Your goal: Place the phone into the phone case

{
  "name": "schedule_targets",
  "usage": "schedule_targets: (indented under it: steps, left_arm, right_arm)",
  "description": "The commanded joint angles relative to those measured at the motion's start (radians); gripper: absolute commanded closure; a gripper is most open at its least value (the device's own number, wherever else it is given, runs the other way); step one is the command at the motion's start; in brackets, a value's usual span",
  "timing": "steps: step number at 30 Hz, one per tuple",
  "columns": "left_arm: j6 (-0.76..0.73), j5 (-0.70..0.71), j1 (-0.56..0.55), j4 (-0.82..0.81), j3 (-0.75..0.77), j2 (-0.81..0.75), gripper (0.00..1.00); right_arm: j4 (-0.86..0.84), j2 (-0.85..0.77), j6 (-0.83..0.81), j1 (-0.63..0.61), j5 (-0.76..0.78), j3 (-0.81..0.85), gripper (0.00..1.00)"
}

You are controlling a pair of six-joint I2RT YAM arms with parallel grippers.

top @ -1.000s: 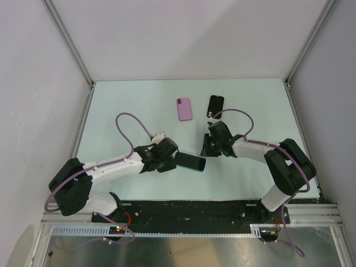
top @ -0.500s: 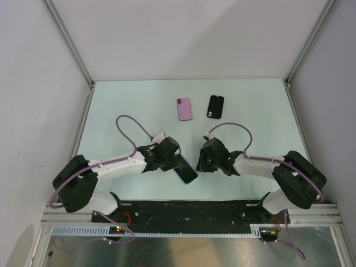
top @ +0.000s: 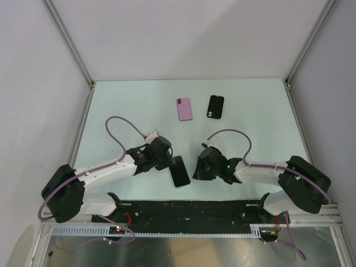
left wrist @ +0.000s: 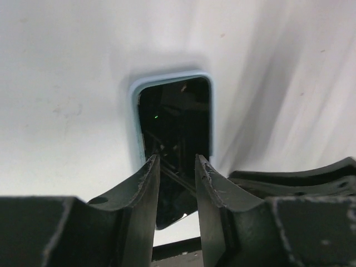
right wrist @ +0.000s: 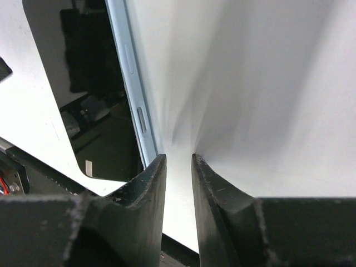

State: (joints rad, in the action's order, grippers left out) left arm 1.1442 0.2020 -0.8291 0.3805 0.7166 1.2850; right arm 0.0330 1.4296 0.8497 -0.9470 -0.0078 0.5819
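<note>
The pale green table (top: 111, 111) carries everything; the left arm (top: 105, 169) and right arm (top: 261, 171) both lie low over its near part, bent in toward each other; between them, flat on the table with its dark screen up, is the phone (top: 180, 171), light blue at the rim, its long axis running roughly away from the bases; well apart from it, toward the far side, lie a pink slab (top: 184, 109) with a camera patch at one corner, which may be a second phone or a case, I cannot tell, and just beside that the black case (top: 216, 106), which I take to be the one meant; the left gripper (left wrist: 175, 161) hangs over the phone's far end with its jaws drawn almost together, only a narrow slit between them, and the screen shows through that slit; whether the tips bear on the glass I cannot tell, but they do not span the phone's width; the right gripper (right wrist: 178, 158) has its jaws as nearly closed with nothing between them, its tips just beside the phone's long edge, where the side buttons (right wrist: 139, 119) show; by my reading the step in hand is positioning the phone, with no insertion begun; the next move calls for a real hold on the flat phone, perhaps one gripper bracing an edge, and for bringing phone and case together.
</note>
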Motion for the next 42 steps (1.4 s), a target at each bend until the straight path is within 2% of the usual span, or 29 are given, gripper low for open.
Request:
schedule_targets:
  steps: [1,5,11,23,38,42]
  left_arm:
    - [0.012,-0.011,-0.015,0.028,-0.070,-0.056,0.64]
    - [0.036,-0.022,-0.072,0.026,-0.096,-0.072,0.65]
    - [0.078,-0.029,-0.138,0.018,-0.103,-0.064,0.66]
    - [0.095,-0.039,-0.175,0.009,-0.095,-0.022,0.71]
    - [0.099,-0.052,-0.200,0.004,-0.064,0.048,0.74]
    - [0.094,-0.055,-0.204,0.002,-0.050,0.061,0.78]
  right_arm:
    - [0.009,-0.046,-0.020,0.019,0.021,-0.012,0.68]
    - [-0.015,-0.063,-0.046,0.027,-0.009,-0.011,0.60]
    - [-0.083,-0.055,-0.072,0.029,-0.071,-0.009,0.56]
    - [-0.118,0.011,-0.071,-0.002,-0.111,0.001,0.57]
    - [-0.122,0.041,-0.051,-0.027,-0.097,0.012,0.64]
    - [-0.119,0.043,-0.043,-0.040,-0.085,0.017,0.65]
